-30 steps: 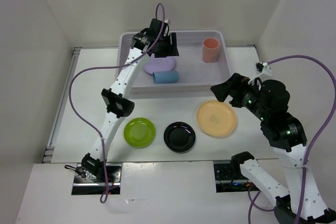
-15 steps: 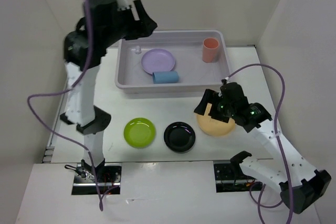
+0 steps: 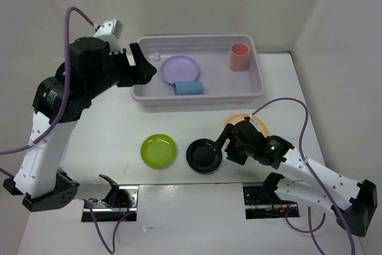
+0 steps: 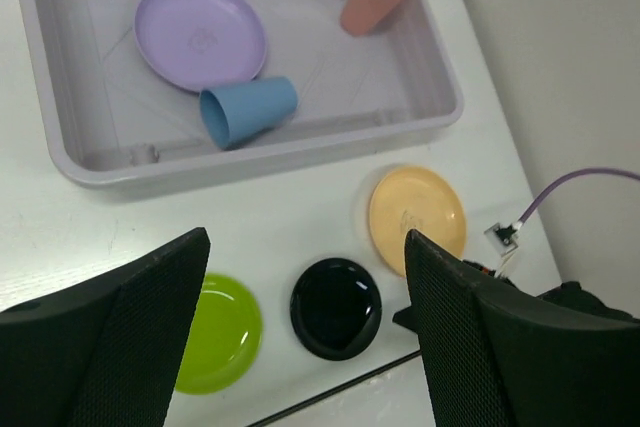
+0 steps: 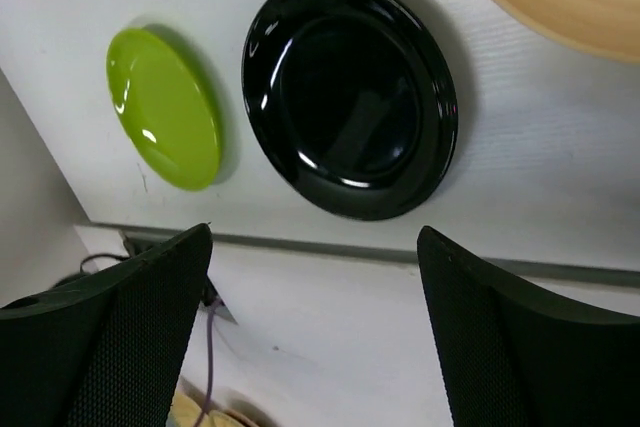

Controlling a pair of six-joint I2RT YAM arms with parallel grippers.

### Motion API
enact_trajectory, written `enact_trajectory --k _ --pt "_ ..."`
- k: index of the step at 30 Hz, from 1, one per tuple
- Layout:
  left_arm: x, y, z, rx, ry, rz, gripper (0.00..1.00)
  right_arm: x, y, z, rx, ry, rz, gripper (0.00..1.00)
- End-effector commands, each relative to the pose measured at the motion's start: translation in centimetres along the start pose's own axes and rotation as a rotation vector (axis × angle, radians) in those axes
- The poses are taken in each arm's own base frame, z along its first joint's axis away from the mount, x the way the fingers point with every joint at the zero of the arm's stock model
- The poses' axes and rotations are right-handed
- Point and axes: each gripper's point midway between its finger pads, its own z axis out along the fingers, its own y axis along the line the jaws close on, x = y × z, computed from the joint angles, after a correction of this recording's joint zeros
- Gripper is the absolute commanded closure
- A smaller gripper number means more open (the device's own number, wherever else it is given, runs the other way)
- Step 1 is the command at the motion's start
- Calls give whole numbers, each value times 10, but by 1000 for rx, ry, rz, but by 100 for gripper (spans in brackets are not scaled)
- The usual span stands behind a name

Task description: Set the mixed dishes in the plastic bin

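Where walls (image 3: 209,4) enclose, white table (image 3: 179,120), plastic bin (image 3: 200,100)

Candy-coloured dishes on a white bench (image 3: 179,123) with a faint wood grain.
The plastic bin (image 3: 197,101) along the far edge is pale grey-lavender; inside it are a lavender plate (image 3: 180,69), a blue cup (image 3: 188,88) and a salmon-red cup (image 3: 240,57). Toward the near edge sit a glossy lime green plate (image 3: 159,150), a glossy black plate (image 3: 203,155) with white glints, and a pale orange-yellow plate (image 4: 417,219). The arms (image 3: 42,153) are white with black joints, their cables (image 4: 600,175) purple. The left end effector (image 4: 305,242) and right end effector (image 5: 315,235) are black, their fingers (image 5: 120,337) covered in a fine mesh pattern.
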Motion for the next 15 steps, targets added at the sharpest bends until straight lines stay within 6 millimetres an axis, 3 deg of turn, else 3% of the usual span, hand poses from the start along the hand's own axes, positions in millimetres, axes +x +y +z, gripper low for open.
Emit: enact_trajectory --k 1,5,8,15 --pt "-18 -14 -4 71 -84 -18 14 -12 9 19 -10 -82 85 13" --pt "5 -5 0 45 -15 2 14 -11 -12 39 62 -102 95 17" --pt "5 -6 -10 73 -42 -13 13 -4 -21 51 69 -85 106 17" --pt "13 -7 -4 84 -16 -10 12 4 -39 79 142 -66 72 20"
